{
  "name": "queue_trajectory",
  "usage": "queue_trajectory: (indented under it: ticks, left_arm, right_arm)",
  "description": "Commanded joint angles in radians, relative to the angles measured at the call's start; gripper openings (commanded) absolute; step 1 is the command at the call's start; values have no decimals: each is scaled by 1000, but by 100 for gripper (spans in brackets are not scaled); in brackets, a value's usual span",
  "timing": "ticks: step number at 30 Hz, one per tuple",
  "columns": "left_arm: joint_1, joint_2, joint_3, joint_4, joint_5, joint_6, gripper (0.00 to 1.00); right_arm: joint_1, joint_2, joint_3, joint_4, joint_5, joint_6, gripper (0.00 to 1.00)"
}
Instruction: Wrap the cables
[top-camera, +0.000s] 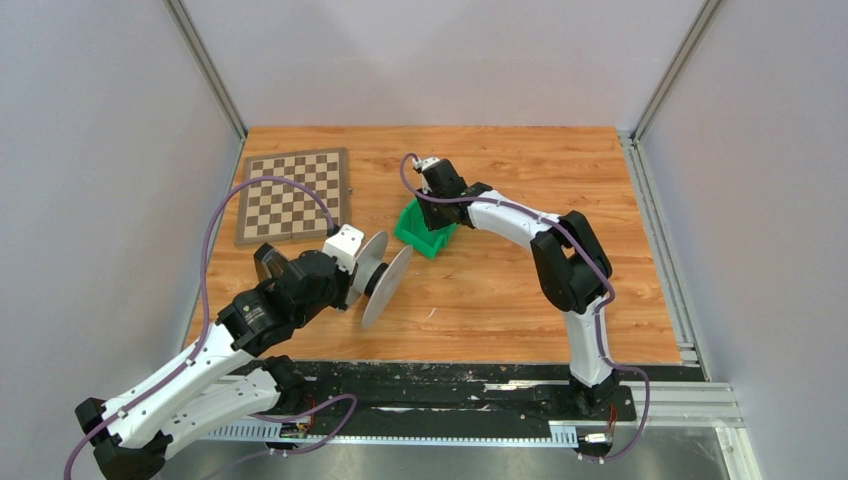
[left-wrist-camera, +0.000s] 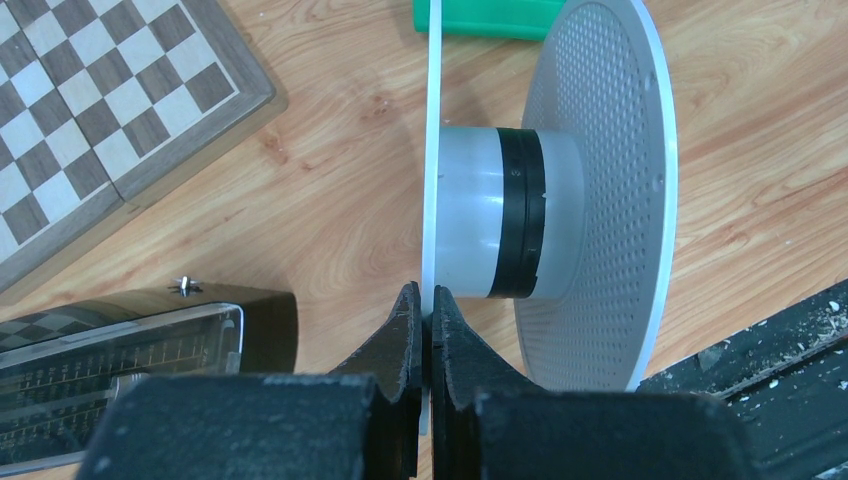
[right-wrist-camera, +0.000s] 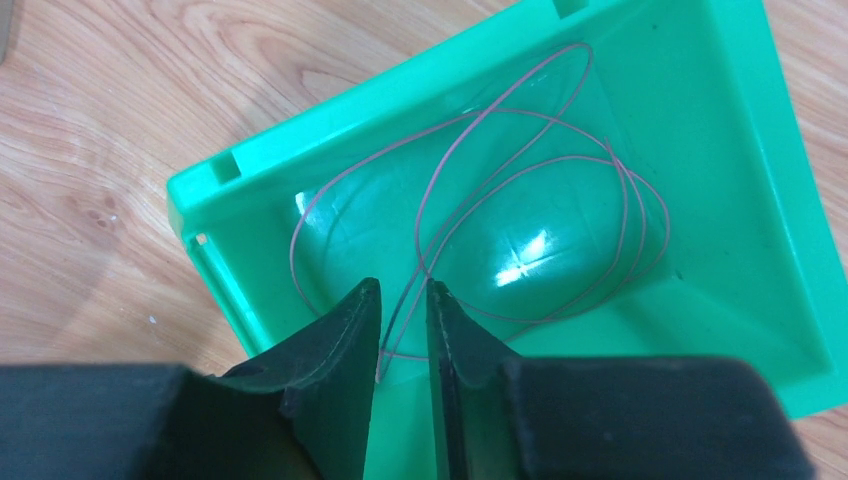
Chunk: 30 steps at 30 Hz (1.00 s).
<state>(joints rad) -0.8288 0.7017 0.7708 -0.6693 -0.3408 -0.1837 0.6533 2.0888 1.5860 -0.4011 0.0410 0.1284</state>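
The pale grey two-disc spool (top-camera: 385, 272) stands on edge on the wooden table, with a black band around its hub (left-wrist-camera: 520, 215). My left gripper (left-wrist-camera: 427, 300) is shut on the rim of the spool's near disc (left-wrist-camera: 432, 150); it also shows in the top view (top-camera: 358, 272). The cable is a hair-thin pinkish strand (right-wrist-camera: 420, 262) lying in loose loops inside a green bin (right-wrist-camera: 300, 150). My right gripper (right-wrist-camera: 403, 290) reaches down into the bin (top-camera: 425, 232). Its jaws stand narrowly apart with strands of the cable running between them. The top view shows it over the bin (top-camera: 437, 203).
An unfolded wooden chessboard (top-camera: 293, 195) lies at the back left, close to the spool in the left wrist view (left-wrist-camera: 90, 130). A black strip (top-camera: 450, 385) with debris runs along the table's near edge. Grey walls enclose the table on three sides.
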Motion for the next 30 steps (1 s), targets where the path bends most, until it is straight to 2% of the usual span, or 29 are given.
queue_trajectory:
  ticks: [1, 4, 5, 13, 22, 30]
  left_arm:
    - [7, -11, 10, 83, -10, -4, 0]
    - [8, -11, 8, 83, -12, -2, 0]
    - [8, -11, 7, 82, -12, -3, 0]
    - [8, -1, 26, 88, 15, -28, 0]
    - [8, 54, 77, 105, 104, -69, 0]
    - [8, 114, 93, 176, 155, -97, 0]
  right_arm:
    - [8, 15, 46, -2, -12, 4, 21]
    - [9, 1, 49, -8, 16, 11, 2]
    - [9, -11, 50, -8, 28, 13, 0]
    - [9, -207, 58, -42, 122, 5, 0]
    - [9, -513, 58, -65, 251, -56, 0]
    - [3, -756, 96, -29, 439, -123, 0]
